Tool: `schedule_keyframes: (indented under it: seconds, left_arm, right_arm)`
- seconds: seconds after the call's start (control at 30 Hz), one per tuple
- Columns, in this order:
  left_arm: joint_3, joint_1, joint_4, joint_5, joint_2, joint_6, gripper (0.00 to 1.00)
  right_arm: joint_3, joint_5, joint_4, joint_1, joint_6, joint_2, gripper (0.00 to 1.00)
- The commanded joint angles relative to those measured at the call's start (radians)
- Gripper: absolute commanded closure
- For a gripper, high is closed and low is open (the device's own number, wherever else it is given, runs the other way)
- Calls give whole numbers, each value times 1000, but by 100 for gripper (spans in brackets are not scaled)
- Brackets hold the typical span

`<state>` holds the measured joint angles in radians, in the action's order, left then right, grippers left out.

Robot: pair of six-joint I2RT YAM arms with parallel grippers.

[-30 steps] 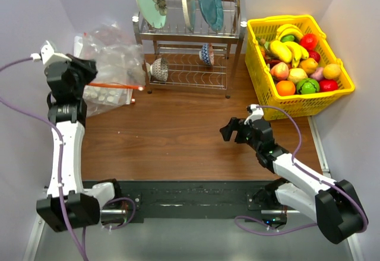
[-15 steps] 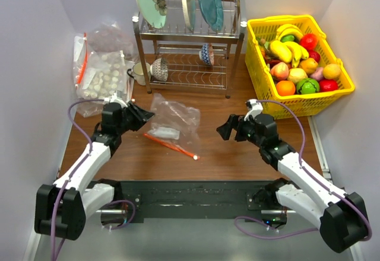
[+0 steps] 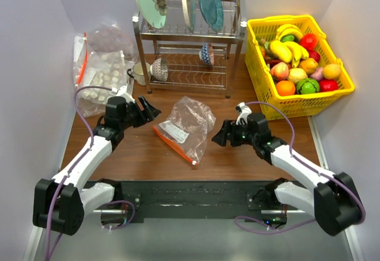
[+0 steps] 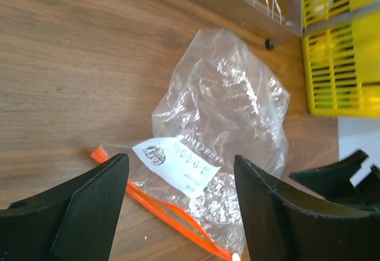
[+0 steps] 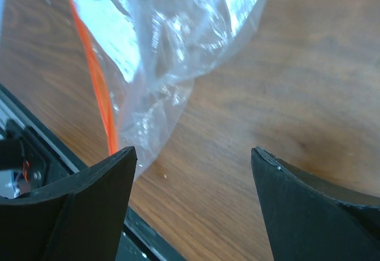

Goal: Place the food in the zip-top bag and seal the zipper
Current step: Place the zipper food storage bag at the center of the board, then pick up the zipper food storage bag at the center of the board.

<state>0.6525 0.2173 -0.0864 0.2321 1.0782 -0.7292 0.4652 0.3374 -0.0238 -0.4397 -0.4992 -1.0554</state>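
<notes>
The dish rack [image 3: 189, 47] stands at 12 o'clock, the yellow basket [image 3: 261, 89] of toy fruit [image 3: 300, 59] at 2 o'clock, and the zip-top bag [image 3: 189, 121] lies in the middle, zipper [image 3: 173, 145] toward 7 o'clock, between the left claw [image 3: 148, 109] and right claw [image 3: 217, 135], both wide and empty; only the left wrist view shows writing on its label [image 4: 178, 163].

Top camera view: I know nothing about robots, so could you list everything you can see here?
zip-top bag: one, clear with an orange-red zipper, table middle, between the arms
toy fruit: many, mixed colours, in the basket
basket: one, yellow, back right
dish rack: one, metal, back centre
plates: three, pale green to teal, upright on the rack
bowls: two, patterned, rack's lower shelf
lump bags: count unclear, clear with white lumps, far left
left fingers: two, black, open, left of the bag
right fingers: two, black, open, right of the bag
</notes>
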Motion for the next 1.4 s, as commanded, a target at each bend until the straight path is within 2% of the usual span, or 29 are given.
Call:
schedule_keyframes:
  seconds: [0.0,0.23,0.5,0.57,0.67,0.7,0.77,0.8,0.9,1.17,1.37]
  left_arm:
    - [-79,25,59,35,-18,45,24]
    - [-125,48,59,21,-26,109,25]
    - [-246,62,206,36,-23,76,26]
    - [-255,62,227,49,-27,76,27]
    - [-258,65,221,62,-29,96,28]
    - [-267,67,221,67,-31,96,28]
    - [-284,70,234,79,-35,96,28]
    - [-309,71,249,84,-40,93,28]
    - [-353,73,283,104,-57,76,28]
    - [-482,74,330,145,-175,-44,32]
    - [-652,80,520,138,-316,-225,45]
  right_arm:
    - [13,72,-76,-13,-18,-83,21]
    - [101,87,-126,-54,-19,-245,32]
    - [187,32,-116,-73,-9,-298,32]
    - [219,11,-93,-73,2,-313,35]
    - [271,-31,-56,-71,21,-351,52]
    - [282,-52,-41,-73,25,-360,61]
    - [315,-61,-31,-71,33,-397,70]
    - [328,-67,-22,-73,40,-406,82]
    - [365,-95,2,-73,51,-434,100]
    - [365,-138,10,-73,24,-416,100]
    - [254,-147,-87,-76,-33,-351,100]
